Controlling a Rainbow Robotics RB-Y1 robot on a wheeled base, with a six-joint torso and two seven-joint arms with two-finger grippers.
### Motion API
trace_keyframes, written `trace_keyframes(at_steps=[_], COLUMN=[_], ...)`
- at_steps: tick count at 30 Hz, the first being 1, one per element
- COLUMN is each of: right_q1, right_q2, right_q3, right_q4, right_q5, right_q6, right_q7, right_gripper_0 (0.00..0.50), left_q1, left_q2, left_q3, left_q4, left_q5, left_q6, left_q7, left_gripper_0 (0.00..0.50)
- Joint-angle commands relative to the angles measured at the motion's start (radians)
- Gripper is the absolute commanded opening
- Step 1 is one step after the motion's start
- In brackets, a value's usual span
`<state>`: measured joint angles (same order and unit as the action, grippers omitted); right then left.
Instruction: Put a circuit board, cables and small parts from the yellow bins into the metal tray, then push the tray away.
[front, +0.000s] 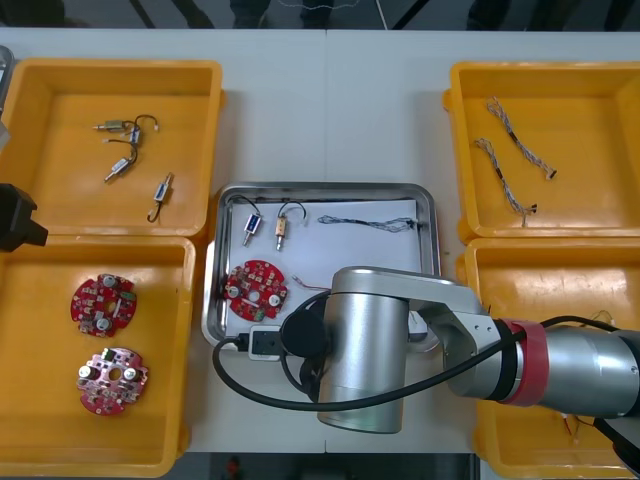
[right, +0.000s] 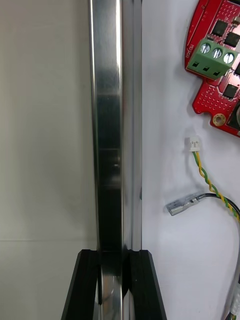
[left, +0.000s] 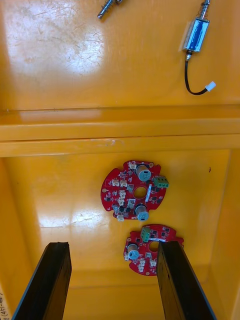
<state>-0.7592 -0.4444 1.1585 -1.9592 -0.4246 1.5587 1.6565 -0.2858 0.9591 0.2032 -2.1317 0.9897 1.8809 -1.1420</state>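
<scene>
I'm clamping my right jaws on the rim of the loaded metal tray (right: 107, 125) for pushing, left jaws hanging apart over a yellow bin (left: 120, 135).

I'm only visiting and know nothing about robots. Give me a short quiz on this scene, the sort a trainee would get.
1. True or false: the metal tray already holds a red circuit board.
2. What sits between the right gripper's fingers? A) a cable B) the tray's rim C) nothing
3. How many circuit boards lie in the near left yellow bin?

Key: 1 true. 2 B, the fingers are shut on the rim at the tray's near edge. 3 two. The left gripper hangs open above that bin.
</scene>
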Motion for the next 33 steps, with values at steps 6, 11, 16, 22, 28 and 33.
trace_keyframes(at_steps=[6, 11, 16, 22, 28, 33], right_q1=[-0.071, -0.091, -0.123, -0.169, -0.206, -0.235], right_q2=[-0.042, -0.045, -0.042, -0.033, -0.033, -0.033], right_q3=[0.015, 0.015, 0.017, 0.017, 0.017, 0.017], right_q4=[-0.009, -0.009, 0.019, 0.074, 0.109, 0.138], right_q5=[0.009, 0.009, 0.006, -0.017, -0.026, -0.042], right_q6=[-0.011, -0.011, -0.012, -0.039, -0.066, -0.091], right_q7=[-0.011, -0.009, -0.003, 0.006, 0.017, 0.029], right_gripper_0=[0.0, 0.0, 0.0, 0.0, 0.0, 0.0], left_q1=[0.017, 0.017, 0.017, 0.017, 0.017, 0.017], left_q2=[0.046, 0.046, 0.046, 0.046, 0.046, 0.046], left_q3=[0.032, 0.032, 0.032, 0.032, 0.032, 0.032], left_q4=[-0.028, -0.028, -0.028, -0.028, -0.028, -0.028], left_q5=[0.009, 0.009, 0.009, 0.009, 0.009, 0.009], left_q6=[-0.009, -0.009, -0.009, -0.009, -0.009, -0.009], left_q7=[-0.041, -0.041, -0.041, -0.041, -0.041, -0.041], left_gripper_0=[0.5, 0.5, 0.5, 0.5, 0.5, 0.5])
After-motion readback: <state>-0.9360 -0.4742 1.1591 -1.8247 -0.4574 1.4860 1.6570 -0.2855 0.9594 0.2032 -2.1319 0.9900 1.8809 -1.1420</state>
